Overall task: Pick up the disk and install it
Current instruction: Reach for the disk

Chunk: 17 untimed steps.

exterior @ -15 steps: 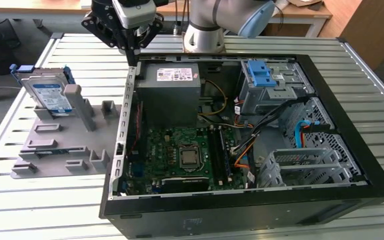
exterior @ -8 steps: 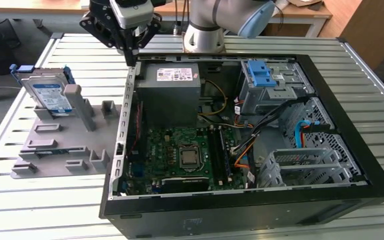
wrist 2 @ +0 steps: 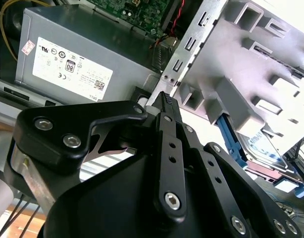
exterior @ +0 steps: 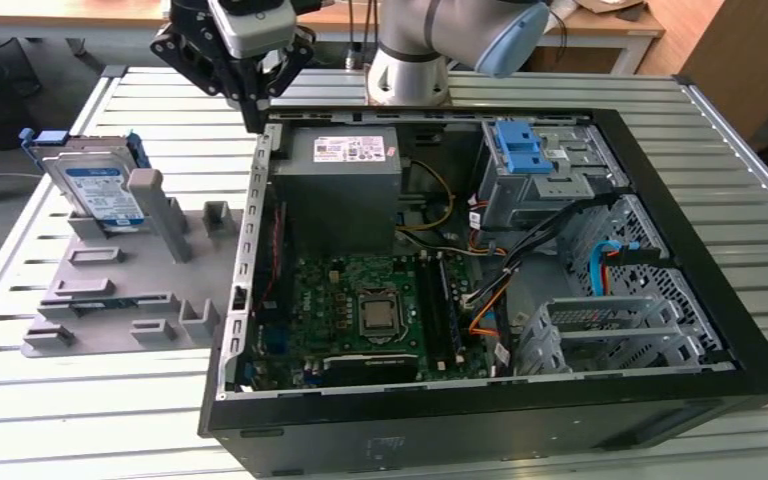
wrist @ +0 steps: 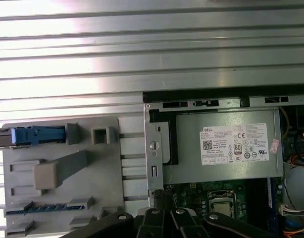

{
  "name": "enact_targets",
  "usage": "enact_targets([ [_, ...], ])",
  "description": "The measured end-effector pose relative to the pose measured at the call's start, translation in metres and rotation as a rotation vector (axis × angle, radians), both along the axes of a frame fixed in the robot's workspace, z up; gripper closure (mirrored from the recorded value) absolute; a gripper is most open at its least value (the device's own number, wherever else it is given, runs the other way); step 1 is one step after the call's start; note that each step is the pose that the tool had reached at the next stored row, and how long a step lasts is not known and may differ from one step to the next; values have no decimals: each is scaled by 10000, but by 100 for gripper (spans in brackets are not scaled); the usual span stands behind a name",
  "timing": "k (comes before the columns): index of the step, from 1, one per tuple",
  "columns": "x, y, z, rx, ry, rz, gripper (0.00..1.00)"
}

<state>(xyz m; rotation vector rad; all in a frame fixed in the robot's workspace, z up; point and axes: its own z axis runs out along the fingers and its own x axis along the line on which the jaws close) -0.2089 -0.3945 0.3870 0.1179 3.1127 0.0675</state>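
In the first wrist view the disk [wrist: 23, 135], off to one side of the tool [wrist: 163, 194], is cut by the picture's edge; in the second wrist view the grey holder [wrist 2: 231, 99] hides most of it.

Disk [exterior: 101, 188]: silver-grey body, white + blue label, blue plastic frame. Holder plate [exterior: 117, 300]: plain matt grey, paler and pinkish in second wrist view. Table [exterior: 37, 420]: silver metal, ribbed w/ parallel slats. PC case [exterior: 491, 425]: black. PSU [exterior: 344, 195]: grey box, white label w/ black print. Mainboard [exterior: 357, 300]: green, silver CPU socket mid-board. Drive bay [exterior: 564, 175]: grey perforated metal; latch [exterior: 524, 150] bright blue. Cables [exterior: 488, 298]: black, orange, yellow; blue cable [exterior: 603, 268] light blue. Gripper [exterior: 253, 118]: black all over, silver screw heads in second wrist view. Arm [exterior: 411, 60]: silver-grey, joint cap [exterior: 511, 40] pale blue.
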Motion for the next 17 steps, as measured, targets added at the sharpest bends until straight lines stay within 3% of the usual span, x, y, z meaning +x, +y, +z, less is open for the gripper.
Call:
enact_targets([
  [17,-142,11,-11,1,12,-1,89],
])
